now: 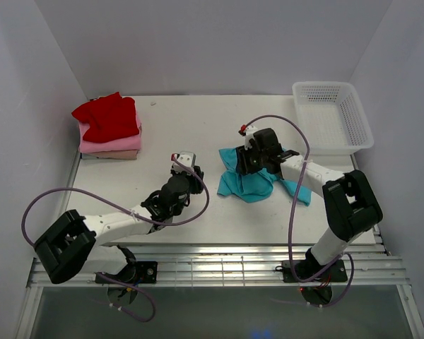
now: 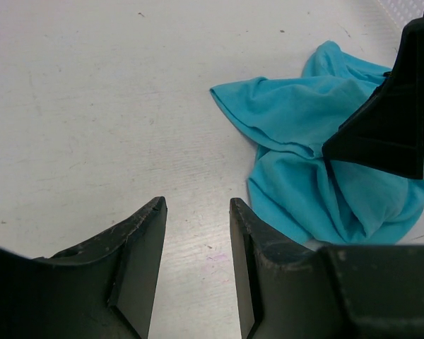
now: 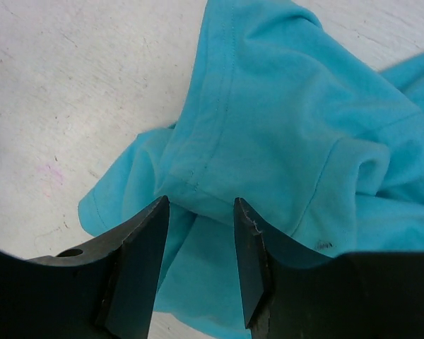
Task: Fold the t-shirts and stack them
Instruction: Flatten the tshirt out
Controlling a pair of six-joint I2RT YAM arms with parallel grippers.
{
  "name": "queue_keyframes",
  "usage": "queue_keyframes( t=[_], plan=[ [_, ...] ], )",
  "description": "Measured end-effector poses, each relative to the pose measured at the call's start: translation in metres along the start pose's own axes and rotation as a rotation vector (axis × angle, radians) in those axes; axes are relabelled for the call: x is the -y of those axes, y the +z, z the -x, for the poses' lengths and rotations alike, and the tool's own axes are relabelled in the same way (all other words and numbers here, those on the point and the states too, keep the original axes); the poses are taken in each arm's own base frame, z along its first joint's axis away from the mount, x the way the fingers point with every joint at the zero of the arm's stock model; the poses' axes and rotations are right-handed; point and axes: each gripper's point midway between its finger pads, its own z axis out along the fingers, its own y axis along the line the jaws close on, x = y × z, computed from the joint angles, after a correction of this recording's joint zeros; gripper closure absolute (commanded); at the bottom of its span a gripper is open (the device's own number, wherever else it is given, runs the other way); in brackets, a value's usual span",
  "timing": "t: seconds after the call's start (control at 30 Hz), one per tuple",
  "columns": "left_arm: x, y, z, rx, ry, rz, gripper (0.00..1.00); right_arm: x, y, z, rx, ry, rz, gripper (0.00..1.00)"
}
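So the crumpled teal cloth t-shirt [image 1: 249, 185] sits centre-right of the top view on the white bench [image 1: 198, 120]. Right gripper [image 3: 200, 201] hangs over its hem, jaws apart, nothing held. Left gripper [image 2: 196, 205] is open too, empty, over bare bench. Risk imo: right pinches 2 bunched layers, so it drags as a lump w/o spreading.

We see a white table [image 1: 198, 127]: a folded shirt stack [image 1: 109, 138] at its far left corner, a mesh basket [image 1: 324, 86] at its far right corner, and a crumpled teal t-shirt [image 1: 251, 187] right of centre.
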Motion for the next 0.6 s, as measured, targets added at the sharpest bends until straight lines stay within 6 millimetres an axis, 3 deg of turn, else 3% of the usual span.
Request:
queue_keyframes(
  t=[0.2,0.6],
  plan=[
    [-0.012,-0.008,-0.009,-0.013,0.001,0.031,0.48,-0.004,0.013,0.012,0.01,-0.011,0.008,0.52],
    [-0.023,-0.016,-0.015,-0.013,-0.001,0.058,0.48,-0.014,0.031,0.013,-0.019,-0.032,0.018,0.52]
  ],
)
